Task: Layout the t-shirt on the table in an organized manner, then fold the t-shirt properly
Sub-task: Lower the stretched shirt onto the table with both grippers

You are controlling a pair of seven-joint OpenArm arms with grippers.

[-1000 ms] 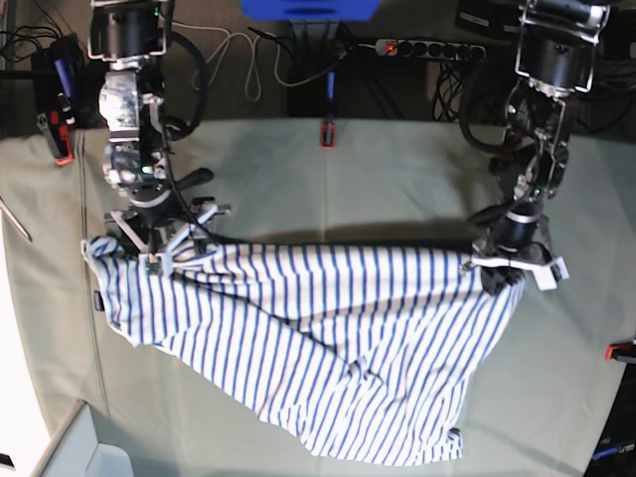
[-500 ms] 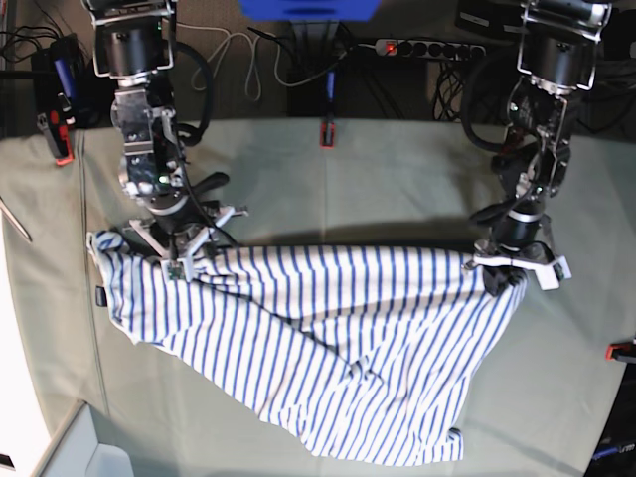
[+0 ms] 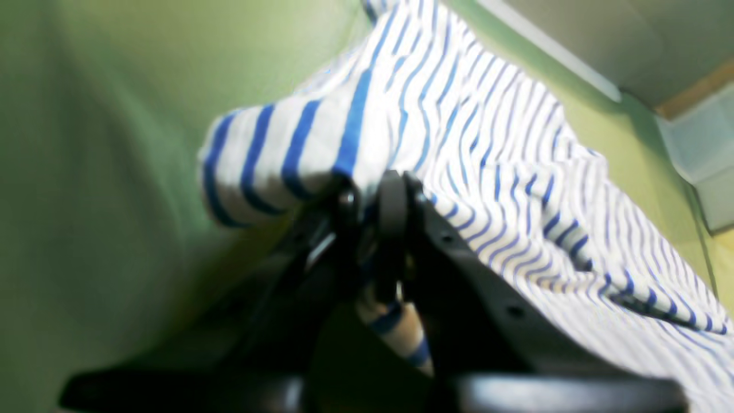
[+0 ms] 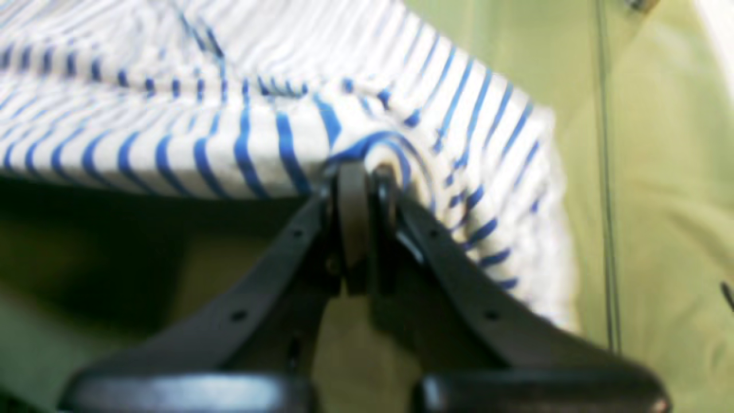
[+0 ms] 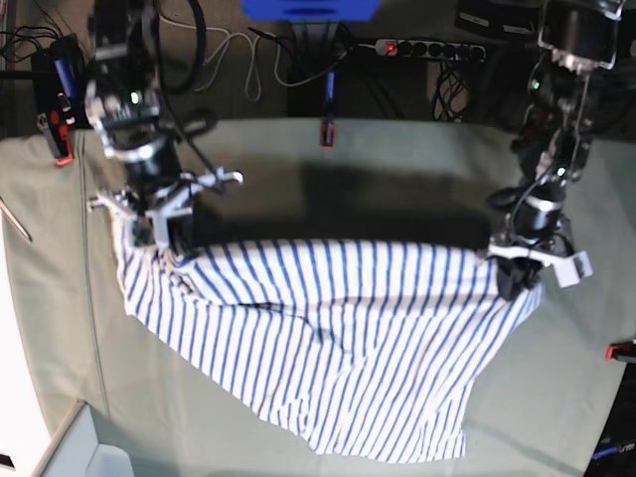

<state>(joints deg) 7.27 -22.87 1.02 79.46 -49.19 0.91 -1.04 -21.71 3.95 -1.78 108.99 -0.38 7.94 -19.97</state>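
Observation:
The t-shirt [image 5: 328, 338], white with thin blue stripes, hangs stretched between my two grippers, its top edge taut and nearly straight. Its lower part drapes on the table [image 5: 397, 169]. My right gripper [image 5: 164, 243] at the base view's left is shut on one upper corner; the right wrist view shows the jaws [image 4: 361, 183] pinching bunched cloth [image 4: 229, 132]. My left gripper [image 5: 515, 276] at the base view's right is shut on the other corner. The left wrist view shows the gripper [image 3: 381, 201] clamped on a fold of the shirt [image 3: 487, 132].
Red-and-black clamps sit at the table's far edge [image 5: 326, 134], left edge [image 5: 58, 139] and right edge [image 5: 621, 350]. A power strip [image 5: 427, 47] and cables lie behind the table. A pale box [image 5: 84, 452] stands at the front left corner.
My right gripper has moved right and up with its corner, and my left gripper has risen slightly. The shirt's top edge is now pulled straighter and raised off the table.

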